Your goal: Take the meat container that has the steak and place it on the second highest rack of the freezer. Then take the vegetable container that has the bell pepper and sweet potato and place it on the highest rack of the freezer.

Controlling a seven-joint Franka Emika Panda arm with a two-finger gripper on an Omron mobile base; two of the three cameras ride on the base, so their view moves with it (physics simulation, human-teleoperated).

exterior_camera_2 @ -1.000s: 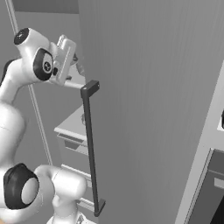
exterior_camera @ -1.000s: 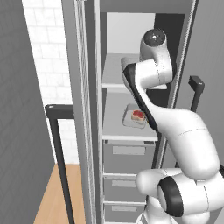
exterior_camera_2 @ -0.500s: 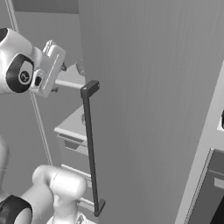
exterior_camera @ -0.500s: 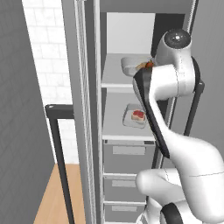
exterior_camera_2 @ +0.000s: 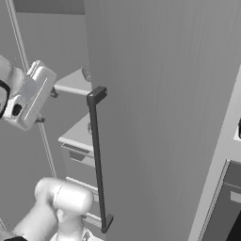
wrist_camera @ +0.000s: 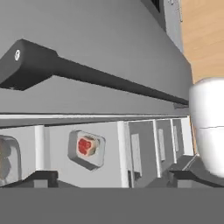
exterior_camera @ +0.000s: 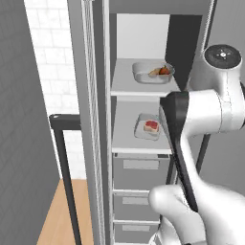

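The freezer [exterior_camera: 95, 119] stands open. On its highest rack sits the vegetable container [exterior_camera: 153, 72] with the red bell pepper [exterior_camera: 165, 71] and the tan sweet potato [exterior_camera: 154, 72] inside. One rack below lies the flat meat container [exterior_camera: 149, 127] holding the steak [exterior_camera: 151, 126]. In the hand view the meat container [wrist_camera: 86, 148] and steak [wrist_camera: 85, 145] lie ahead, and the vegetable container [wrist_camera: 6, 159] is cut by the left edge. My gripper [wrist_camera: 113, 178] is open and holds nothing. It hangs outside the cabinet, left of the door handle [exterior_camera_2: 96, 160], with my gripper [exterior_camera_2: 47, 106] clear of both racks.
Grey drawers [exterior_camera: 141, 174] fill the freezer below the racks. The open door [exterior_camera_2: 164, 117] stands close on the right, its dark bar handle [wrist_camera: 87, 74] crossing the hand view. My arm [exterior_camera: 210, 115] rises before the right side of the shelves. A wood floor [exterior_camera: 57, 215] lies at lower left.
My arm has drawn back out of the freezer, uncovering the vegetable container on the highest rack. The hand moved left and lower in the right base view. The jaws stayed open.
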